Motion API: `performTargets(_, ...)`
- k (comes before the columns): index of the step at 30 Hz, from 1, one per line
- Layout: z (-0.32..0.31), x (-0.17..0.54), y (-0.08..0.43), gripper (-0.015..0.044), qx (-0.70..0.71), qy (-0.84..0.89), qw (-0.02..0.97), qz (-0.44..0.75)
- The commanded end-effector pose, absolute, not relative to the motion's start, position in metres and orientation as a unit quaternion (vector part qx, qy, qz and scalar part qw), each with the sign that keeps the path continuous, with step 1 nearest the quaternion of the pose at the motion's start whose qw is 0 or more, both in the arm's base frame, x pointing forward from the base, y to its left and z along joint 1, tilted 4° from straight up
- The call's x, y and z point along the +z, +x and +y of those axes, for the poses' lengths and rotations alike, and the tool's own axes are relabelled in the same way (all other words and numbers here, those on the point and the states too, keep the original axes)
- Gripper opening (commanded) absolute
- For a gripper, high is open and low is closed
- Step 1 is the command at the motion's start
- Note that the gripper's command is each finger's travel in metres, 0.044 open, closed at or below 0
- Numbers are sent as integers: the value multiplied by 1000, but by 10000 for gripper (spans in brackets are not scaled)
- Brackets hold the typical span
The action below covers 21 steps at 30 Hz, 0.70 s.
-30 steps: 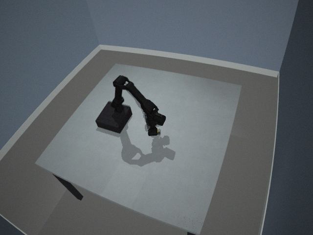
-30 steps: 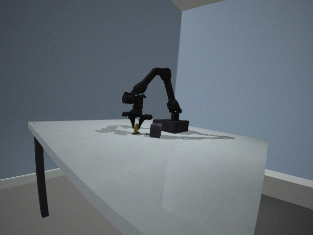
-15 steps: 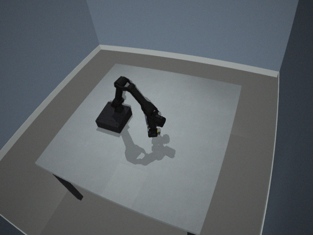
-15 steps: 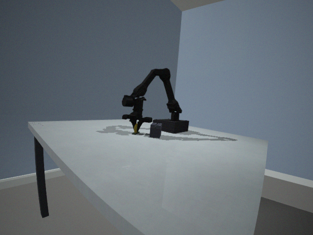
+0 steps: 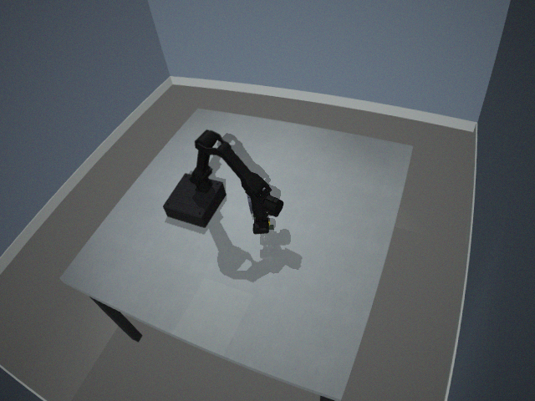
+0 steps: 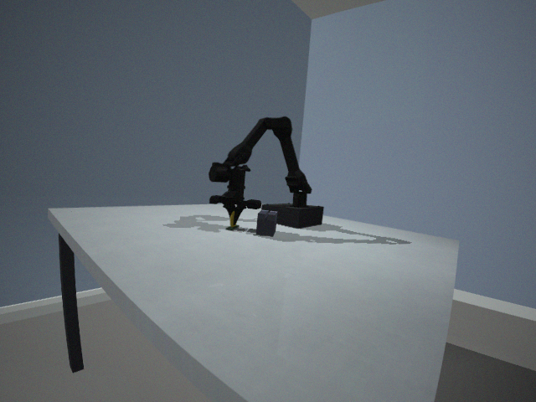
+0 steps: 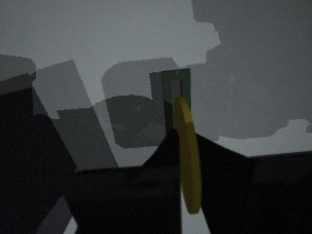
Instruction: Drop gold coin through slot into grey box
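The gold coin (image 6: 232, 219) (image 7: 189, 166) stands on edge, leaning slightly in the wrist view. My gripper (image 6: 234, 220) (image 7: 177, 134) is shut on it, one finger on each flat face. The dark-green holder (image 6: 231, 228) (image 7: 185, 77) lies right below; part of its slot shows beyond the coin. Whether the coin's lower edge is still in the holder, I cannot tell. The grey box (image 6: 266, 225) stands beside the gripper, to its right in the exterior view. The arm mostly hides the box in the top view, and its slot is not clear now.
The arm's dark base block (image 5: 194, 202) (image 6: 299, 216) stands on the table (image 5: 319, 302) (image 6: 346, 294), behind the box in the exterior view. The arm arches from it to the gripper. Shadows of the arm cross the tabletop around the holder.
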State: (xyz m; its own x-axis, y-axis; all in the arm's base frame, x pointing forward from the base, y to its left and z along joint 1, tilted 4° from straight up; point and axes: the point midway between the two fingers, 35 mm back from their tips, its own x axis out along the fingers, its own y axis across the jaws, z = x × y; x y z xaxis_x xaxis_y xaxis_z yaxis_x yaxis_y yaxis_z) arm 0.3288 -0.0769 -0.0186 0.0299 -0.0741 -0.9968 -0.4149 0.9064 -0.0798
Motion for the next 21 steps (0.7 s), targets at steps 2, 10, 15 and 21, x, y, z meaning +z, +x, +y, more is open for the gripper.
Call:
performTargets(2,-76,-6,332,0,124,-181,698,682)
performTargets(10,-75,14,333,0,124,-181,698,681)
performTargets(15,-74,27,333,0,124,-181,698,681)
performTargets(21,-73,42,332,0,124,-181,698,681)
